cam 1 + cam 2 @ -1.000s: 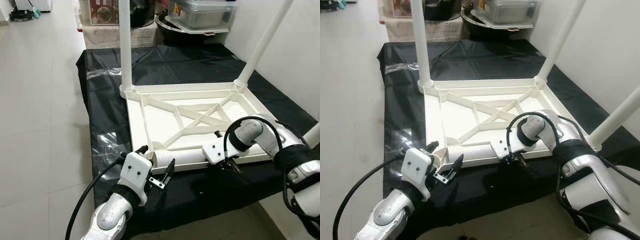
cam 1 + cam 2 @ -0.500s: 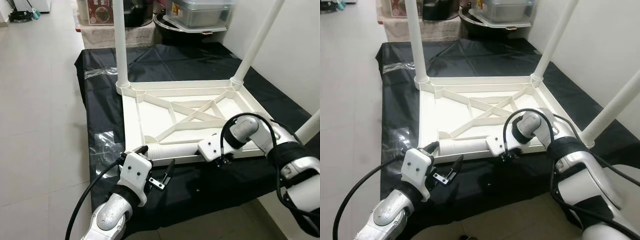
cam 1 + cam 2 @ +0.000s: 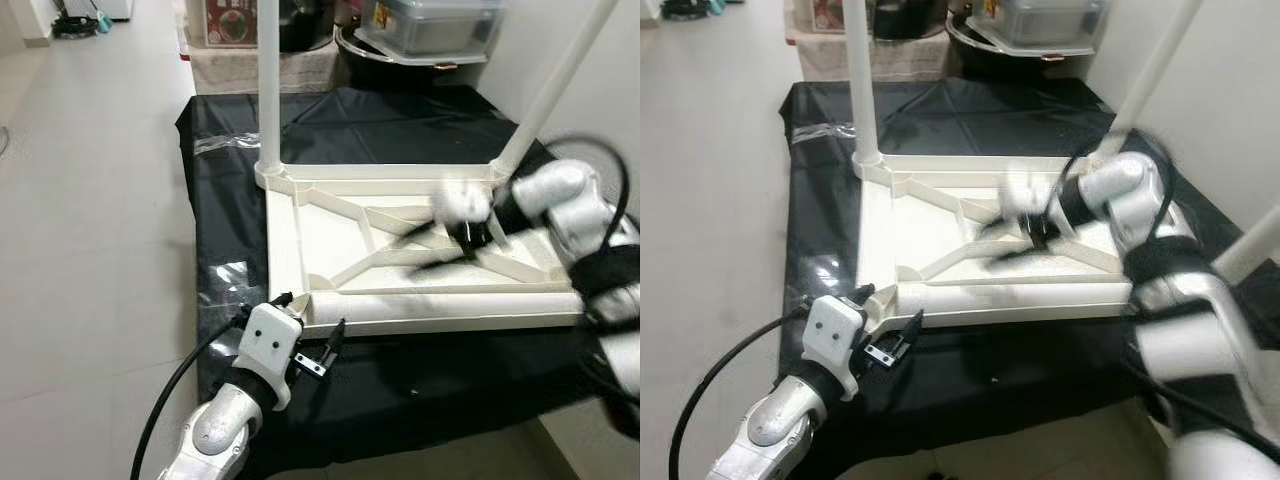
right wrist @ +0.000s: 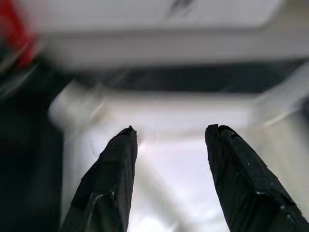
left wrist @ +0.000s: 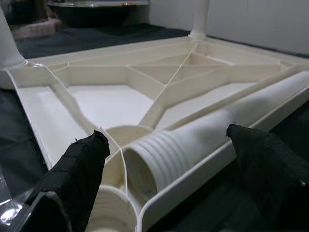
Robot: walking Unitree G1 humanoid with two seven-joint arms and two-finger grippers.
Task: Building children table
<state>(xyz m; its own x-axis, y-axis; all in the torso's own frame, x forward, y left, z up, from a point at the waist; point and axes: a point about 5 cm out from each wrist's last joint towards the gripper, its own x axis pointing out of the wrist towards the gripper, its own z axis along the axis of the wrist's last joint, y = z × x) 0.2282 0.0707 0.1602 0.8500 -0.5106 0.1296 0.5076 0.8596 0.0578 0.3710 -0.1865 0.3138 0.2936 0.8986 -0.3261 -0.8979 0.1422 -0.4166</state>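
Loose table leg (image 3: 440, 306) lying crosswise along the near rim of the upturned tabletop (image 3: 330, 235), threaded end directly before the open, empty left tool (image 3: 312, 347); right tool (image 3: 470, 232) open above the ribs.

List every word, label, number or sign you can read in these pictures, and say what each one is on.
Nothing can be read.
Red printed box on the floor beyond the black-covered table: print too small and blurred.
Yellow label on the clear lidded container: too small to read.
White upturned children's table and its loose leg: no text visible.
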